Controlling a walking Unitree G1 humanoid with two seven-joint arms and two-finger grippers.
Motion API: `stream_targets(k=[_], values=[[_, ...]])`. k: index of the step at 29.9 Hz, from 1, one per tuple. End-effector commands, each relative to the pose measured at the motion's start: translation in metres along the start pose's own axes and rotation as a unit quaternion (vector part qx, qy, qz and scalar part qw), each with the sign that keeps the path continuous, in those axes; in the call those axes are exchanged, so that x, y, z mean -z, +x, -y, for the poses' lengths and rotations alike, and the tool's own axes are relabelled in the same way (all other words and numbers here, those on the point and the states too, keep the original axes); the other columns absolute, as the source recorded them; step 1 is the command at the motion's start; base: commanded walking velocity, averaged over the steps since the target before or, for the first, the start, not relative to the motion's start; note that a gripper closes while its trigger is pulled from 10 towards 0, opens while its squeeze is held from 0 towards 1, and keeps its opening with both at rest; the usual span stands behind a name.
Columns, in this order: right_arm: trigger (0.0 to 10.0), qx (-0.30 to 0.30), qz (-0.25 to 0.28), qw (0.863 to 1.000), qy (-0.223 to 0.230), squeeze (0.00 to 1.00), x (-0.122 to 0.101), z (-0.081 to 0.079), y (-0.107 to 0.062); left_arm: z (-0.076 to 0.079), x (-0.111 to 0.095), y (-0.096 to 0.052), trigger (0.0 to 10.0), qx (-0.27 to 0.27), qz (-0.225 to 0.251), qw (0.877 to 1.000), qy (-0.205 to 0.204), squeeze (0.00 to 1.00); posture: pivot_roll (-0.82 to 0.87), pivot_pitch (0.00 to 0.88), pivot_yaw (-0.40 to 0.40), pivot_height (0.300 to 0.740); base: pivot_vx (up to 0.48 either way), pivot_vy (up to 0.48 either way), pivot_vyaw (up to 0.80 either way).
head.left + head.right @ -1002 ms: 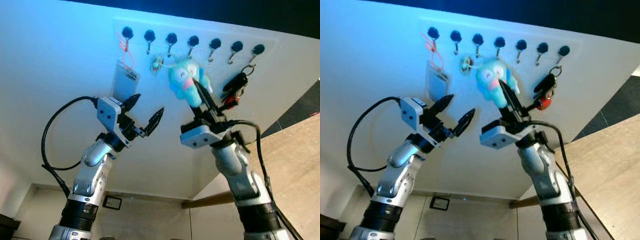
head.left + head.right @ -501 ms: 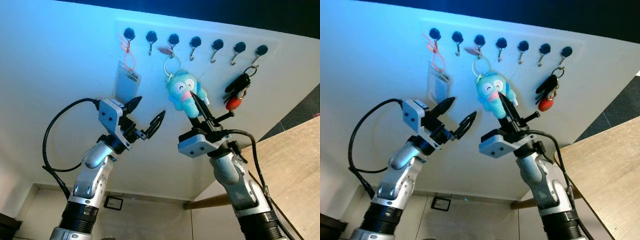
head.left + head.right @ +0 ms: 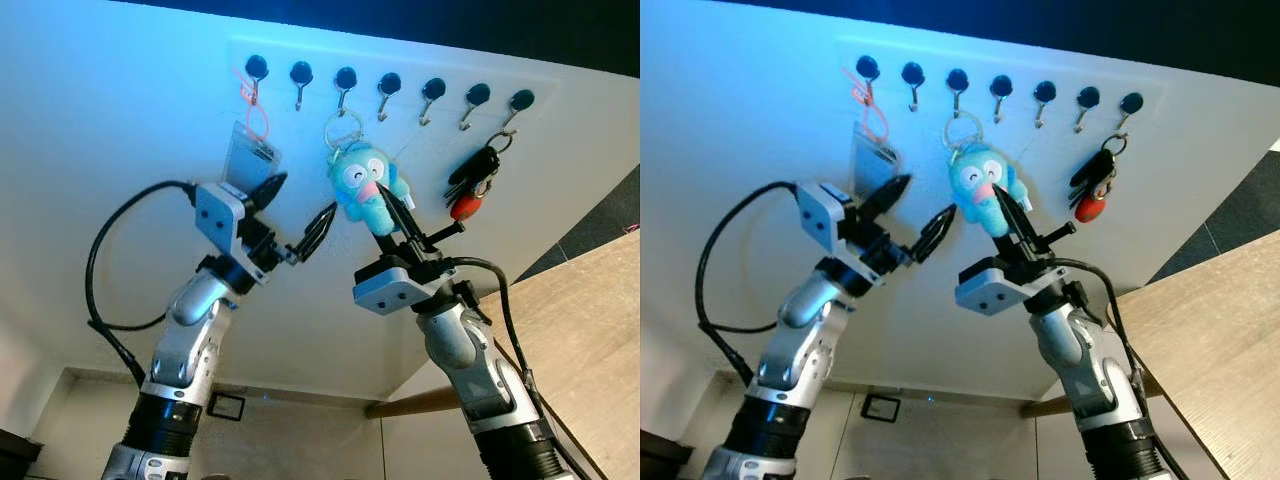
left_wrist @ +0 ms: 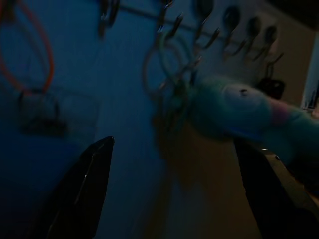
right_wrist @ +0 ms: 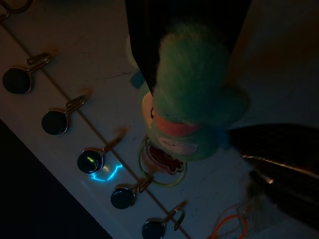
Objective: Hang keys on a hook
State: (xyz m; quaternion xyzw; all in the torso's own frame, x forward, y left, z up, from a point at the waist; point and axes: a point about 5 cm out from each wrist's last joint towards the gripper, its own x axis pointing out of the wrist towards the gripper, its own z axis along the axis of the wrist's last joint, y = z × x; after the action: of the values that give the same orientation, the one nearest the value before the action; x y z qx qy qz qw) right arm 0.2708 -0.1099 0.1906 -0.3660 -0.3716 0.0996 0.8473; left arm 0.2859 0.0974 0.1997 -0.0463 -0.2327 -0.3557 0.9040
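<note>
A teal plush keychain [image 3: 365, 185] hangs by its metal ring [image 3: 342, 127] from the third black hook [image 3: 345, 78] of a row on the white wall. My right gripper [image 3: 424, 208] is closed on it from below, one finger lying against the front of the plush [image 5: 192, 99]. My left gripper [image 3: 305, 195] is open, raised left of the plush and below a clear badge [image 3: 248, 155]. In the left wrist view the plush [image 4: 244, 114] and its ring [image 4: 167, 69] hang ahead of my fingers [image 4: 84, 194].
The badge hangs on an orange loop from the first hook. Black keys with a red fob [image 3: 472, 185] hang from the last hook. The hooks in between are bare. A wooden surface [image 3: 590, 330] lies to the right.
My right gripper still holds the plush, which was held up at the hooks and now hangs from the third hook; the gripper dropped slightly. My left gripper rose toward the wall.
</note>
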Motion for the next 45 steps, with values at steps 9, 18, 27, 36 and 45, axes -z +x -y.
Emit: stream_targets(k=[9, 18, 27, 36, 45], values=[[10.0, 0.001, -0.008, 1.0, 0.01, 0.87, 0.005, 0.002, 0.0, 0.007, -0.001, 0.003, 10.0, 0.011, 0.004, 1.0, -0.011, 0.0, 0.07, 0.034, -0.094, 0.74, 0.0, 0.0, 0.0], [10.0, 0.015, -0.016, 1.0, 0.006, 0.53, 0.007, 0.005, -0.001, 0.006, -0.001, 0.003, 10.0, 0.012, 0.002, 1.0, -0.013, 0.0, 0.07, 0.035, -0.09, 0.74, 0.0, 0.0, 0.0], [10.0, 0.009, -0.037, 0.999, 0.009, 0.0, 0.013, -0.003, -0.017, 0.007, 0.002, 0.003, 10.0, 0.013, -0.002, 1.0, -0.015, 0.0, 0.06, 0.035, -0.085, 0.74, 0.0, 0.0, 0.0], [10.0, -0.028, -0.093, 0.995, 0.031, 0.0, 0.029, -0.026, -0.053, 0.007, 0.01, -0.004, 10.0, 0.012, -0.019, 1.0, -0.013, 0.0, 0.06, 0.039, -0.084, 0.74, 0.0, 0.0, 0.0], [10.0, -0.13, -0.344, 0.922, 0.12, 0.0, 0.083, -0.076, -0.151, 0.008, 0.056, -0.04, 10.0, -0.011, -0.117, 0.993, -0.015, 0.0, 0.06, 0.037, -0.082, 0.74, 0.0, 0.0, 0.0]])
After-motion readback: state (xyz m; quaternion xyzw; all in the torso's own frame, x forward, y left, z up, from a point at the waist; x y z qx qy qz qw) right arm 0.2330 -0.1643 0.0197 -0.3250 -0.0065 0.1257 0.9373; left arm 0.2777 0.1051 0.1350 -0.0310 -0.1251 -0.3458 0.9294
